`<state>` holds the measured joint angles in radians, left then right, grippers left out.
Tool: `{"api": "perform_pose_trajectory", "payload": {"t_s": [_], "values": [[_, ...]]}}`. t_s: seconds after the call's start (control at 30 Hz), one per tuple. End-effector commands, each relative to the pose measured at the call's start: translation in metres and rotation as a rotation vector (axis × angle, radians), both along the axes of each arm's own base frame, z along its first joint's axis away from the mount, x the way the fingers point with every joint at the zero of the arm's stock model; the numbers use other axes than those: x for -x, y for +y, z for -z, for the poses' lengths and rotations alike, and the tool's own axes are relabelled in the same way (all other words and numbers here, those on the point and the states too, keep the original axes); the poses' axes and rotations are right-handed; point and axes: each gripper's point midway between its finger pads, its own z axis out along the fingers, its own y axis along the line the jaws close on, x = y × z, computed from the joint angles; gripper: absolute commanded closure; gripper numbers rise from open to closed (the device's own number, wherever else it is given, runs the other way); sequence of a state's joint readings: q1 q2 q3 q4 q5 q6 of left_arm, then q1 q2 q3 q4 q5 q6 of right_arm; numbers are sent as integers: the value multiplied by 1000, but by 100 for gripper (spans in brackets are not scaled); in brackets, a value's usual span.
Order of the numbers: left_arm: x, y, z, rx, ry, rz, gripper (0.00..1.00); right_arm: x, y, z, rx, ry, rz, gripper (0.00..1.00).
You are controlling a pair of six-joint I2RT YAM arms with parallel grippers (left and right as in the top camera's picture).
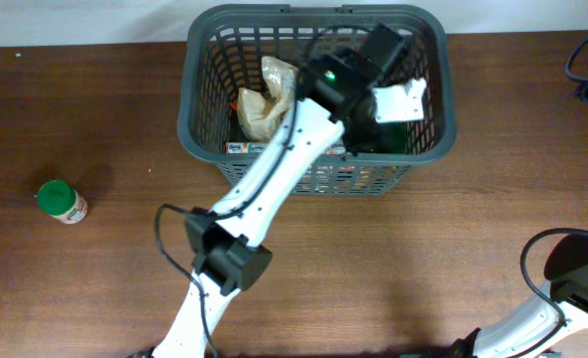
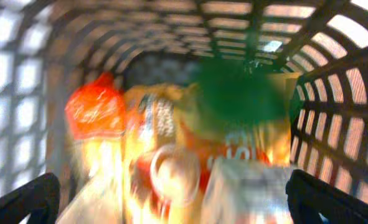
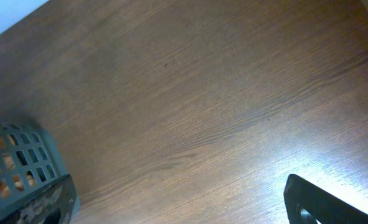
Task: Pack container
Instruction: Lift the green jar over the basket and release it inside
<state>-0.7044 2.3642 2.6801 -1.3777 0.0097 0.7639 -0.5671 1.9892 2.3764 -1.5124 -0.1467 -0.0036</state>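
The dark grey slotted basket [image 1: 194, 109] stands at the back middle of the table. My left arm reaches into it, and my left gripper [image 1: 381, 48] is open above the packed items near the basket's back right. The left wrist view is blurred. It shows the open fingers [image 2: 177, 205] over an orange packet [image 2: 93, 109], a green-topped item [image 2: 240, 90] and a silvery packet [image 2: 252, 186], with nothing held. My right gripper [image 3: 177, 208] is open and empty over bare table, and the basket's corner [image 3: 18, 158] is at its left.
A jar with a green lid [image 1: 62, 200] lies on the table at the far left. A tan paper bag [image 1: 269, 99], a white packet [image 1: 405, 97] and a dark green package [image 1: 398, 134] are in the basket. My right arm [image 1: 572, 273] is at the front right corner.
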Motion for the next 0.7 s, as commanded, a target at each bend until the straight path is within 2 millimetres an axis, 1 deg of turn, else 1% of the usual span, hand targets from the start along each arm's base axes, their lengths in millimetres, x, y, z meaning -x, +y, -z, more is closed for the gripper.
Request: {"api": "perform_pose_trajectory", "payload": {"t_s": [0.0, 0.03, 0.07, 0.13, 0.17, 0.23, 0.27, 0.3, 0.33, 0.37, 0.43, 0.47, 0.5, 0.6, 0.67], "values": [[3, 39, -98, 186, -97, -184, 1, 1, -1, 1, -1, 2, 5, 1], [2, 51, -107, 204, -98, -225, 1, 1, -1, 1, -1, 2, 5, 1], [1, 73, -122, 236, -99, -299, 1, 1, -1, 1, -1, 2, 5, 1], [-2, 107, -137, 263, -95, -402, 1, 1, -1, 1, 0, 2, 5, 1], [-3, 123, -141, 269, -90, -447, 1, 1, -1, 1, 0, 2, 5, 1], [-6, 163, -145, 274, -73, -566, 1, 1, -1, 1, -1, 2, 5, 1], [-8, 186, -144, 272, -57, -641, 1, 1, -1, 1, 0, 2, 5, 1], [-9, 206, -142, 269, -39, -704, 1, 1, -1, 1, 0, 2, 5, 1], [-10, 231, -138, 264, -14, -787, 0, 1, -1, 1, 0, 2, 5, 1], [-10, 275, -127, 250, 37, -932, 1, 1, -1, 1, -1, 2, 5, 1], [-14, 320, -117, 274, 78, -1109, 4, 1, -1, 1, 0, 2, 5, 1], [-15, 337, -114, 286, 89, -1174, 6, 1, -1, 1, -1, 2, 5, 1], [-15, 361, -106, 299, 113, -1275, 9, 1, -1, 1, -1, 2, 5, 1], [-8, 415, -84, 296, 176, -1467, 11, 1, -1, 1, 0, 2, 5, 1], [1, 442, -65, 264, 231, -1545, 11, 1, -1, 1, 0, 2, 5, 1]]}}
